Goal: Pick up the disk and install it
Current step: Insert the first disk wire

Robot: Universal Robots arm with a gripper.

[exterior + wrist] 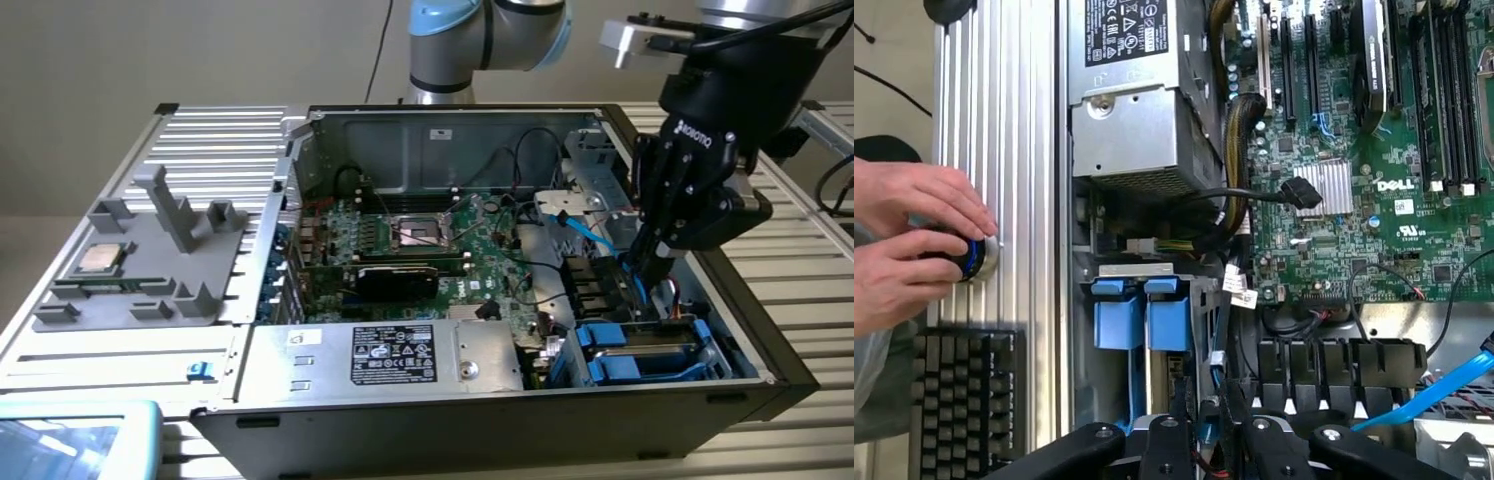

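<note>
End effector, at right of the exterior frame, reaches down into the open computer case; its fingers are partly open. Disk with blue rails sits in the drive bay at lower right, just below it. Hands rest on the worktop

"DELL" is printed on the green motherboard.
</note>
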